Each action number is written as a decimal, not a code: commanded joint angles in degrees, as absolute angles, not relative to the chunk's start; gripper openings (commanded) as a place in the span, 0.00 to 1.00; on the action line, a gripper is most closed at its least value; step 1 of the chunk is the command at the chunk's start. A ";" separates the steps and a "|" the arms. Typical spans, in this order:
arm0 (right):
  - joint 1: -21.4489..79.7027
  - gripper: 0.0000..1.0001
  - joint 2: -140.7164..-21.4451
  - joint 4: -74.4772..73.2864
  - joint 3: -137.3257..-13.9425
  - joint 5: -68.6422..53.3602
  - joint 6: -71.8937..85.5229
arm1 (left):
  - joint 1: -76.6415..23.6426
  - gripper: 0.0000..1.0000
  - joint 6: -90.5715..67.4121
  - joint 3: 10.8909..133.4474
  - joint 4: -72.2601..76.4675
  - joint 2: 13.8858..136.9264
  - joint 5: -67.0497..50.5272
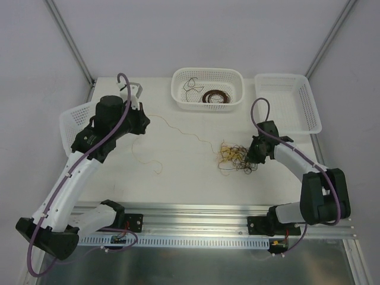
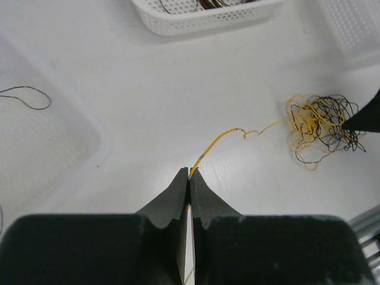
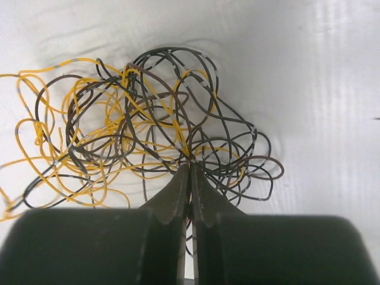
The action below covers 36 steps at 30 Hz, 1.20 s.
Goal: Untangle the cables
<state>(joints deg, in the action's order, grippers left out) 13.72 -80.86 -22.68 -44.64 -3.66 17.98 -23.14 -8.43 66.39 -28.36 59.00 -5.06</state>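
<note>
White tabletop (image 1: 178, 178), grey walls (image 1: 178, 35), tangled cables (image 1: 236, 158), 3 baskets (image 1: 176, 89)

Cables (image 3: 136, 127) cut off at left edge, R wrist view.

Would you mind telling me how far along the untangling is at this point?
Done: a brown coil and a dark strand lie in the middle basket. In hand: the left fingers pinch a yellow strand drawn out of the clump, while the right fingers are shut on the clump itself. Left: most of the clump is knotted, black and yellow together.
</note>
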 commanded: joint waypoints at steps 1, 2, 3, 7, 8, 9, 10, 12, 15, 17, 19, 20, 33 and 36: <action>11.17 0.02 -76.65 -28.73 -44.65 -1.59 16.70 | -20.58 0.00 -9.40 74.33 -34.53 57.48 2.36; 10.12 0.02 -75.51 -29.18 -44.65 -1.50 16.70 | -19.87 0.00 -10.10 75.75 -35.41 57.57 2.98; 9.59 0.02 -75.15 -29.53 -44.65 -1.58 16.61 | -19.17 0.00 -10.28 77.07 -36.38 57.48 3.08; 9.05 0.04 -73.83 -30.67 -45.44 -2.90 15.73 | -18.54 0.00 -10.11 83.13 -36.47 57.66 -2.35; 9.14 0.04 -74.00 -30.93 -45.87 -2.73 15.38 | -18.54 0.00 -10.37 83.84 -36.65 57.66 -1.85; 9.05 0.05 -74.53 -31.20 -46.05 -1.59 14.77 | -18.54 0.00 -10.37 84.54 -36.65 57.40 -1.06; 9.05 0.05 -74.88 -31.90 -46.14 -1.23 14.50 | -18.46 0.00 -10.11 86.03 -36.82 57.04 1.03; 9.05 0.07 -75.32 -31.56 -45.62 -2.45 14.06 | -18.46 0.00 -8.97 87.53 -37.00 56.78 1.06; 9.40 0.14 -75.41 -29.97 -45.44 -5.52 13.45 | -18.46 0.00 -8.79 89.38 -37.27 57.21 -4.64; 10.28 0.20 -74.80 -29.97 -46.14 -6.15 12.49 | -18.46 0.00 -9.31 89.21 -37.27 57.74 -9.90; 11.33 0.28 -73.22 -30.41 -48.16 -6.42 11.34 | -18.46 0.00 -9.40 88.34 -37.18 58.53 -12.91; 12.47 0.38 -72.60 -30.85 -49.12 -6.24 9.95 | -18.46 0.00 -9.14 88.07 -37.09 58.80 -14.31; 25.74 0.73 -60.12 -25.94 -64.68 -13.07 -3.77 | -19.51 0.00 -5.19 82.53 -34.98 63.10 -34.62; 29.26 0.74 -60.55 -21.30 -67.58 -17.03 -4.57 | -21.88 0.00 -3.34 81.57 -34.72 63.72 -35.95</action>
<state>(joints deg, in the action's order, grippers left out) 26.87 -60.42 -28.14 -64.20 -10.57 -1.15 -20.10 -6.39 82.04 -36.64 63.70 -30.30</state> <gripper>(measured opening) 0.733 0.008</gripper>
